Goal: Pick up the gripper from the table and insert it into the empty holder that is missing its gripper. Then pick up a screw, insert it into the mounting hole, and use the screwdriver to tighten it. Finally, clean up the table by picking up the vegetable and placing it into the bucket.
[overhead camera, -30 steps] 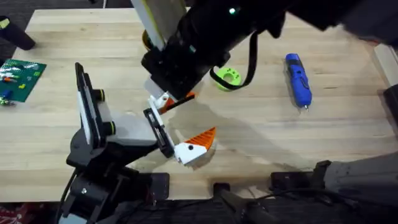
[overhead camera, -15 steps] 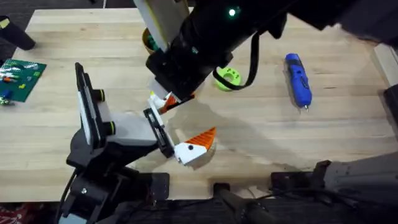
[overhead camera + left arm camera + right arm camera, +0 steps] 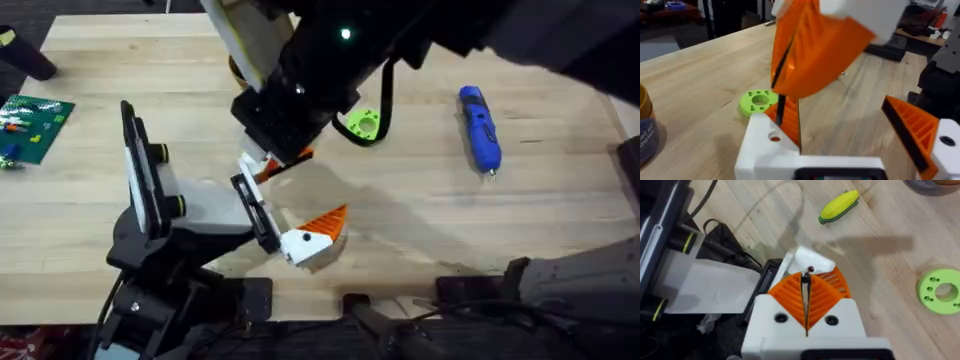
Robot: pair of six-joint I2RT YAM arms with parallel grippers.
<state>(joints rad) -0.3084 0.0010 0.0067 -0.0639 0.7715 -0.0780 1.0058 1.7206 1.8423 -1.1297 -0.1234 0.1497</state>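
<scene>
Right gripper [image 3: 806,311]: orange ribbed pads pressed together on small dark screw [image 3: 810,269], above grey-white holder with black bracket [image 3: 205,215]. Left gripper [image 3: 785,107] fingers: spread apart. Orange-and-white wedge finger [image 3: 312,234] seated on bracket. Slim blue screwdriver [image 3: 479,127] on wooden table [image 3: 560,200], well apart.

Black arm [image 3: 330,70], seemingly green-lit; white-orange claw [image 3: 805,325]

wooden table [image 3: 420,220]: blue screwdriver [image 3: 478,127] near far right; green disc [image 3: 366,124] mid-table; circuit board [image 3: 30,127] at left edge. grey-white holder [image 3: 190,215] front left, orange-and-white finger [image 3: 315,232] fitted. large dark arm [image 3: 330,60] above it, an orange tip [image 3: 270,165] below.
</scene>
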